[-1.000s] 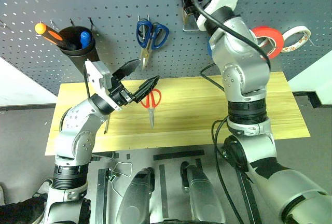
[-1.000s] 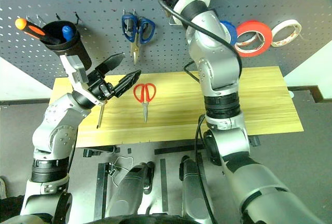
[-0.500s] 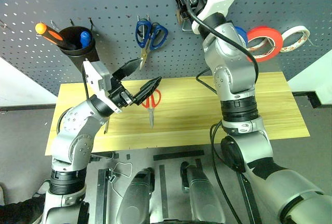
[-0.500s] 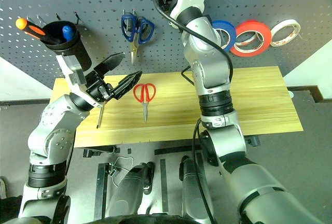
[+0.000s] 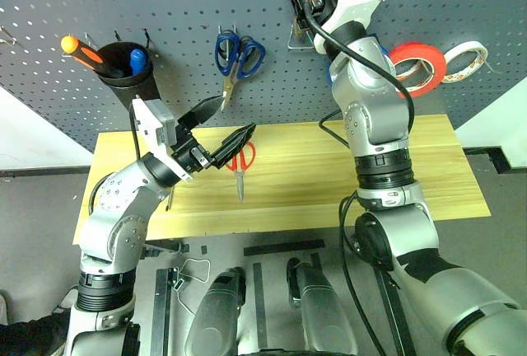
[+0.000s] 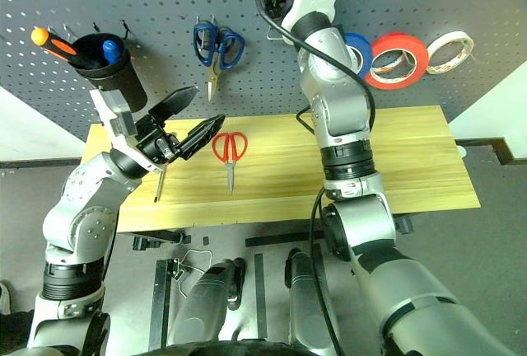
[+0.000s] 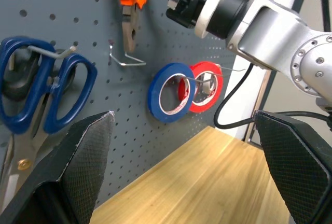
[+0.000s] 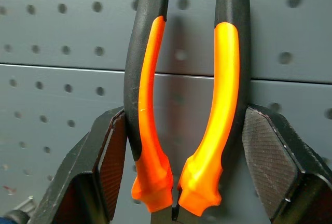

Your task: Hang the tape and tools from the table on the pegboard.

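Right gripper (image 8: 179, 146) clamps the pliers (image 8: 184, 110) by their handles, against the pegboard (image 8: 62, 32); pliers' jaws cut off. Left gripper (image 6: 189, 119) spread wide, empty, above the table (image 6: 412, 158), red scissors (image 6: 230, 152) just beyond.

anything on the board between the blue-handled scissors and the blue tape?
In the left wrist view, between the blue-handled scissors and the blue tape: a wire hook, with the pliers, shut in the right gripper, above it.
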